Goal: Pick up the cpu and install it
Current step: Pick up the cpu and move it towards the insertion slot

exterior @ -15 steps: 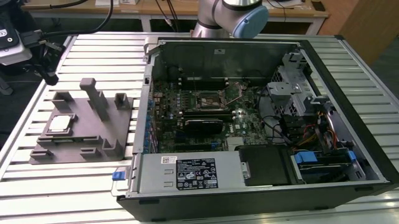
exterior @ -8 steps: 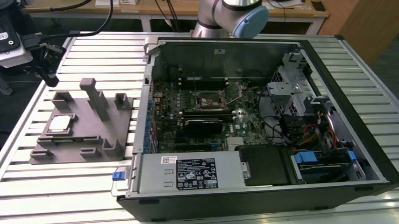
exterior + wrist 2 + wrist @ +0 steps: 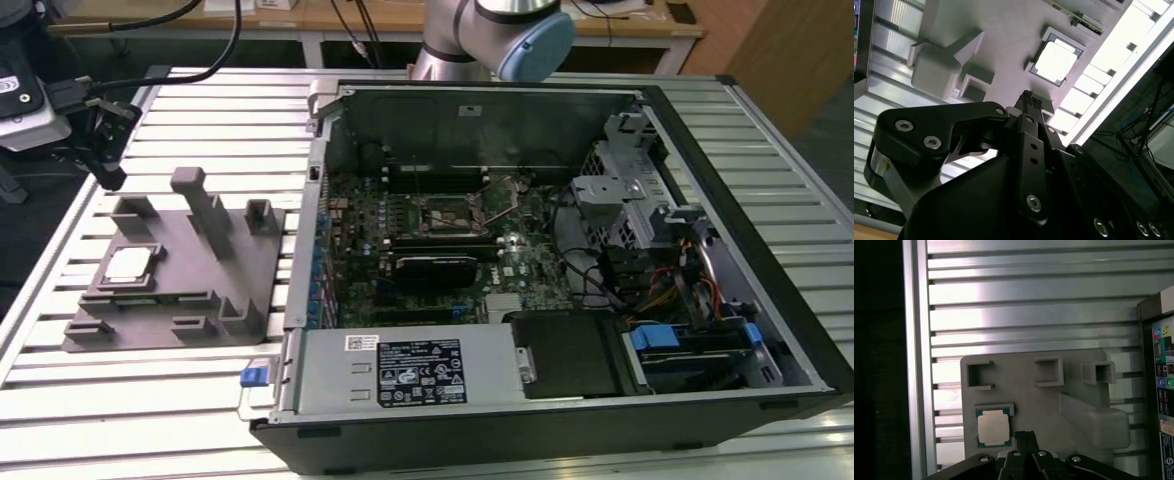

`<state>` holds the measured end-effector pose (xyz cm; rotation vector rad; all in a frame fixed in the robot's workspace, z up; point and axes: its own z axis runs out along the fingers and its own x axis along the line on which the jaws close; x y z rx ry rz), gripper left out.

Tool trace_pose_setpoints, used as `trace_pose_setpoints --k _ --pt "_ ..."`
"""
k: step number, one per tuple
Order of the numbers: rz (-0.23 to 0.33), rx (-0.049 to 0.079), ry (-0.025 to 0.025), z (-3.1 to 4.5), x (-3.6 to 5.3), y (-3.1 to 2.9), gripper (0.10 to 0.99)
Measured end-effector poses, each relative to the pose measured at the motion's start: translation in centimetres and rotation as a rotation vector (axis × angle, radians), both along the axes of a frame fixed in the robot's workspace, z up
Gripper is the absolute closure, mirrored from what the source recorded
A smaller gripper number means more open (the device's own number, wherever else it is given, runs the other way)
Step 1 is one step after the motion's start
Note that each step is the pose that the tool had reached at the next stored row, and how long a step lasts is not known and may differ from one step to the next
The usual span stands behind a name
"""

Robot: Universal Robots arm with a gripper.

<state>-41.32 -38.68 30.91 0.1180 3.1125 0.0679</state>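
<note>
**Cpu waits in its tray, closed pincer poised above it**

The cpu [image 3: 992, 429] lies flat, pale metal top upward, in a shallow square recess of the grey moulded tray [image 3: 1029, 390]. By my reading the recess is there to keep the chip square and in a known spot, so it can be taken by its edges. The tray stands on the slatted metal counter [image 3: 134, 400], just beside the open computer case [image 3: 747, 200], on the exterior view's left.

In both wrist views the pincer [image 3: 1027, 95] hangs over the tray with its tips near the cpu but not touching it. The fingers are pressed together with nothing between them, so it carries nothing. The pick-up has not begun.

Inside the case the green motherboard [image 3: 521, 260] lies face up, and its dark square socket [image 3: 447, 212] holds no chip; whether its frame is unlatched I cannot tell.

Count: one cpu, one tray, one pincer, one case, one motherboard and one socket. A long slot in the tray holds a thin green memory stick; the other pockets and raised blocks hold nothing I can make out.
</note>
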Motion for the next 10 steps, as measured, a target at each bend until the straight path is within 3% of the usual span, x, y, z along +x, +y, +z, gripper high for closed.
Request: trace_pose_setpoints --k 10 --pt "0.0 0.0 0.0 -0.45 -0.25 -0.02 0.98"
